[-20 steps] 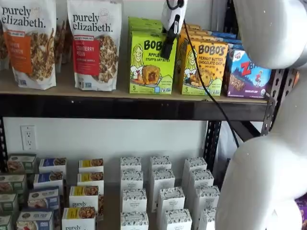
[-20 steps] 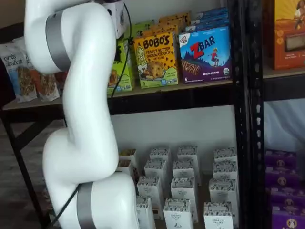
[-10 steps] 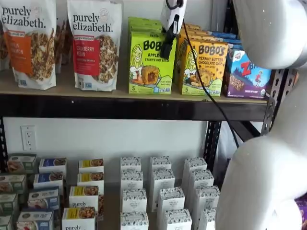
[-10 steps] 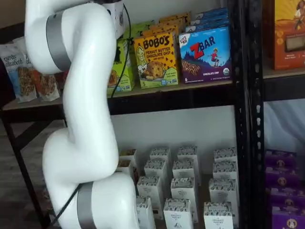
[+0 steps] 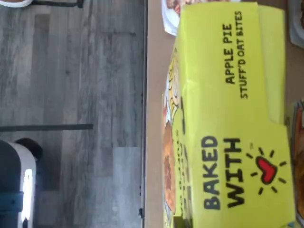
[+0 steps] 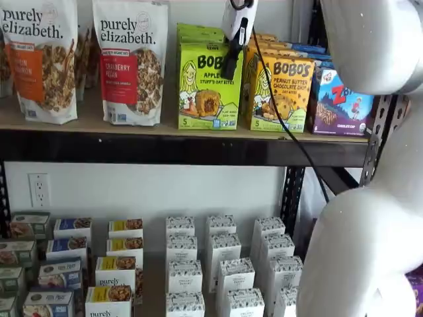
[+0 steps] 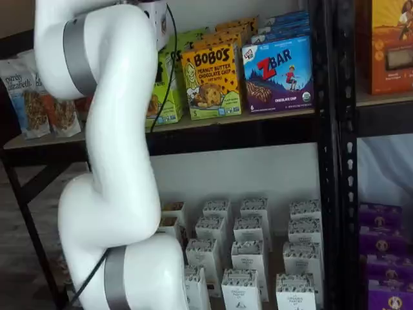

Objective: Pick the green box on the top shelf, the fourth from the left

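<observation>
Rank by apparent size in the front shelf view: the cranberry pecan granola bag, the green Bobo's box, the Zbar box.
1. Cranberry pecan granola bag, clearly the largest.
2. Green Bobo's box.
3. Zbar box, smallest as seen, though it stands turned at an angle, so its real face may be larger.

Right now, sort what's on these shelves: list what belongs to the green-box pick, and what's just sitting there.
Job:
green box
top shelf
gripper, fingers down at the green box's front, grip unclear

Bystanders:
granola bags
orange Bobo's box
ZBar box
white cartons on the lower shelf
</observation>
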{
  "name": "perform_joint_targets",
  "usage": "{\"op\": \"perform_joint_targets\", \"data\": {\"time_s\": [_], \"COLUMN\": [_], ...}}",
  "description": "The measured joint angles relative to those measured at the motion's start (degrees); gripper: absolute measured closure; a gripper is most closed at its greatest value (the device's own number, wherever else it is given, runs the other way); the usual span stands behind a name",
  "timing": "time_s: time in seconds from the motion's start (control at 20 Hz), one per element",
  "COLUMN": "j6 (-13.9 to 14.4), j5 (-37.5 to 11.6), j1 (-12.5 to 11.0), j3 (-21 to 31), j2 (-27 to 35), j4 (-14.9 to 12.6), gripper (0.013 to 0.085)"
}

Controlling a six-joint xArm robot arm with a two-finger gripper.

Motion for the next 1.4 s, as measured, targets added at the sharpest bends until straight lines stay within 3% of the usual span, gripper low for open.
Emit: {"op": "perform_joint_targets", "data": {"time_s": [0.2, 0.5, 1.4], "j6": [0.3, 1.0, 1.9], "j5": [4.3, 6.9, 8.0], "j1": [0.0, 0.2, 0.0], "j3": [-2.8, -3.1, 9.9], "j2": [1.1, -0.1, -15.3], "j4": [0.2, 1.0, 4.5], "gripper": [0.069, 0.069, 0.069]}}
